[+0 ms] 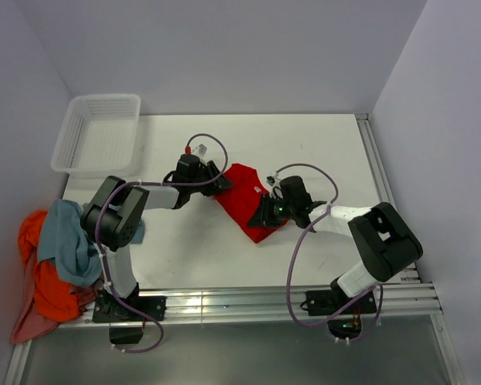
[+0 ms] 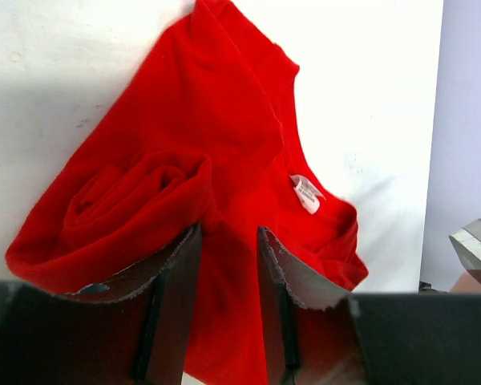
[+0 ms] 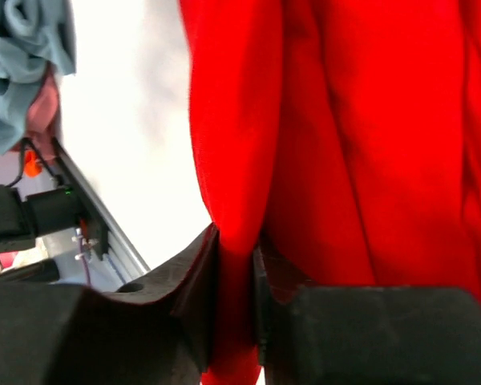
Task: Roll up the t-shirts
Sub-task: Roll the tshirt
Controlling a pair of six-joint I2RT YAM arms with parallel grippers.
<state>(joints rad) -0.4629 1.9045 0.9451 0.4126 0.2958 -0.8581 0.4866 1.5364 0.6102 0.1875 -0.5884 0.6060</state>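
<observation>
Got the red shirt (image 1: 242, 196) lying out on the table (image 1: 321, 152), right of the basket (image 1: 100, 136) and a bit nearer the arms, well apart from it. Not flat at all: bunched and folded over, with a loose roll (image 2: 120, 200) curled up at the end nearest the basket and the white label (image 2: 306, 193) showing at the collar. Left gripper (image 2: 228, 237) down on that basket-side end, part open over the cloth just beside the roll, probably to pin that end against uncurling. Right gripper (image 3: 236, 245) on the side away from the basket, squeezed tight on a thin fold of the same shirt, with red cloth running on past the pads. Guessing at a pull to keep the fabric taut and stop the roll from going lumpy. Reads as partway through shirt number one, far from tidy. Other shirts (image 1: 60, 241), grey-blue and orange, heaped on the near side of the basket and draped off the table edge by the left arm's base, not yet rolled. Basket itself up in the far corner, clear of both arms. Worth watching: thin pinch on soft cloth, easy to slip under a hard tug.
</observation>
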